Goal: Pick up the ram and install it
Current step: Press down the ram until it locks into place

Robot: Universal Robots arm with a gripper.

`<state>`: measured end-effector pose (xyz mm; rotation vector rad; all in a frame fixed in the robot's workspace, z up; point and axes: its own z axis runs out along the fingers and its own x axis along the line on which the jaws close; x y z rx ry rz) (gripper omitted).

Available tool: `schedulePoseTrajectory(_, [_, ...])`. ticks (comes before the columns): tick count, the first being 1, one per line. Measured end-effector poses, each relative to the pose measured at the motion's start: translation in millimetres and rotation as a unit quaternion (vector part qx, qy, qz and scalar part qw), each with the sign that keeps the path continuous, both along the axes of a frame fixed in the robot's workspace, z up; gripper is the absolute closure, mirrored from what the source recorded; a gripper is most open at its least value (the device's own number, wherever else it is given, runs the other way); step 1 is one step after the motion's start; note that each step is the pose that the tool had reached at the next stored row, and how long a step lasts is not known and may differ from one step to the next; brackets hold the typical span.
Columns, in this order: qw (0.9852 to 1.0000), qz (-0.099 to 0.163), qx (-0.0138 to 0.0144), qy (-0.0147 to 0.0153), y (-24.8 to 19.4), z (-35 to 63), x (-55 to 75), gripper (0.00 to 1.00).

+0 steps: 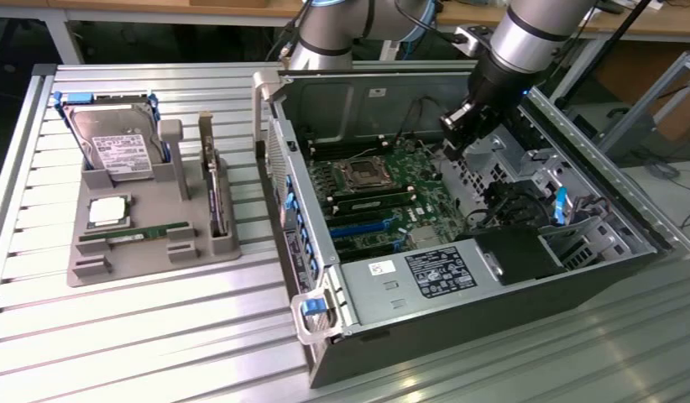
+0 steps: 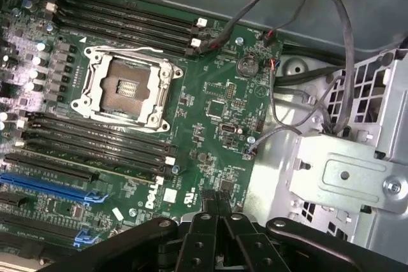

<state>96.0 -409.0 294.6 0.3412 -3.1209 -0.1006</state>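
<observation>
Ribbed metal table (image 1: 154, 336) — open computer case (image 1: 457, 277) beside a grey parts holder (image 1: 143, 252). The ram (image 1: 136, 234) lies in the holder's front slot. Gripper (image 2: 217, 205) clenched, empty, over the motherboard (image 2: 210, 113) — wooden bench (image 1: 659, 21) behind.

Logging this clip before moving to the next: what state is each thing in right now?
tool: shut, holding nothing, above the motherboard.
ram: lying in the grey holder, not picked up.
processor chip: resting in the holder.
hard drive: propped in the holder.
computer case: side open, lying on the table.
processor socket: empty, frame closed.
memory slots: all empty.
</observation>
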Motion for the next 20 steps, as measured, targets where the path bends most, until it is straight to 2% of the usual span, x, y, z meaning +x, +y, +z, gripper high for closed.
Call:
schedulePoseTrajectory(2, [0.9998, -0.021, -0.0018, 0.0000, 0.0, 0.0, 0.0, 0.90])
schedulePoseTrajectory(5, [0.9978, -0.067, -0.0038, 0.0001, 0.0, -0.2, 0.0, 0.90])
schedulePoseTrajectory(6, [0.9965, -0.084, -0.0043, 0.0001, 0.0, -0.2, 0.0, 0.90])
schedulePoseTrajectory(9, [0.9938, -0.111, -0.0050, 0.0001, 0.0, -0.3, 0.0, 0.90])
schedulePoseTrajectory(11, [0.9915, -0.130, -0.0055, 0.0002, 0.0, -0.3, 0.0, 0.90])
schedulePoseTrajectory(13, [0.9879, -0.155, -0.0062, 0.0002, 0.0, -0.4, 0.0, 0.90])
schedulePoseTrajectory(15, [0.9856, -0.169, -0.0065, 0.0003, 0.0, -0.4, 0.0, 0.90])
schedulePoseTrajectory(20, [0.9855, -0.169, -0.0065, 0.0003, 0.0, -0.4, 0.0, 0.90])
